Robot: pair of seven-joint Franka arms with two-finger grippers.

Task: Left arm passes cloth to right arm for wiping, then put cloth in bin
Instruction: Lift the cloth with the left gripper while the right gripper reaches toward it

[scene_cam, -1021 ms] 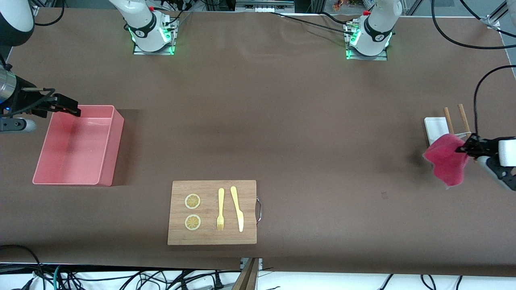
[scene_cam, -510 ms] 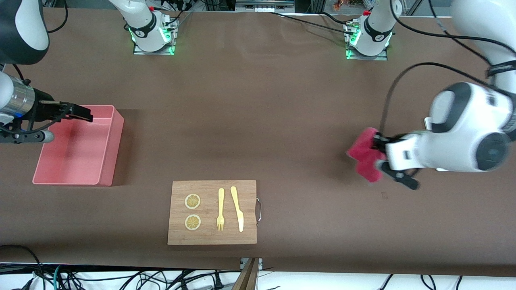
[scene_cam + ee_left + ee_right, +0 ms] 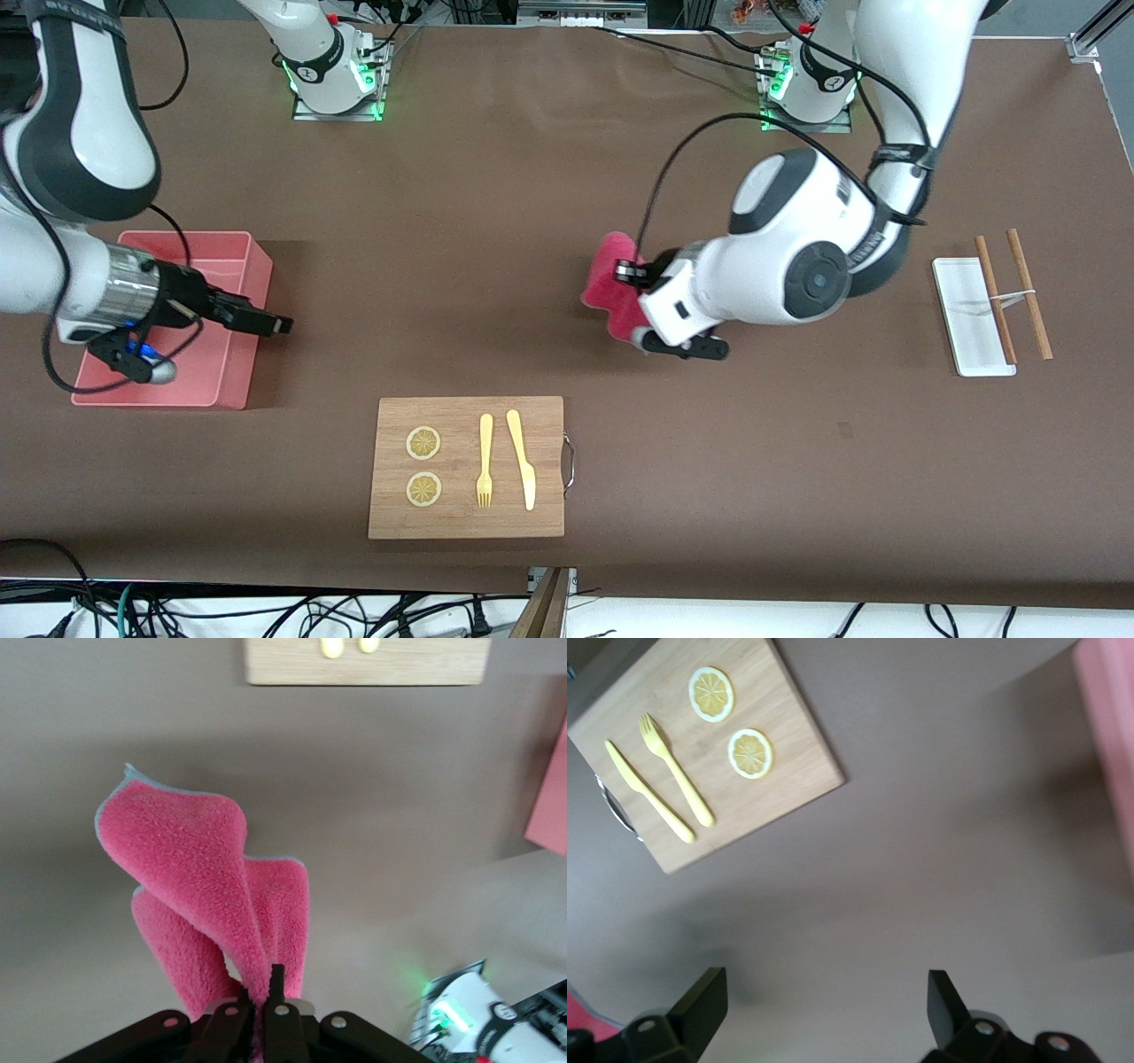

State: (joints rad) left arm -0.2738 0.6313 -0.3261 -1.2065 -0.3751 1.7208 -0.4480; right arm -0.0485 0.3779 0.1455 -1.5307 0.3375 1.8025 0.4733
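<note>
Left gripper [image 3: 631,276] pinches the cloth [image 3: 608,282] by one edge at frame centre, so it hangs free for the handover. Right gripper [image 3: 266,322], jaws spread, reaches from the bin [image 3: 232,249] at left. Both have moved toward the middle since a second ago; the cloth was at the right edge.

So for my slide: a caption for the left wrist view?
Left tool shut on the cloth, held over the table.

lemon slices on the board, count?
2, both on the wooden board beside the fork: one lemon slice farther from the front camera, the other nearer. None appear hidden.
</note>
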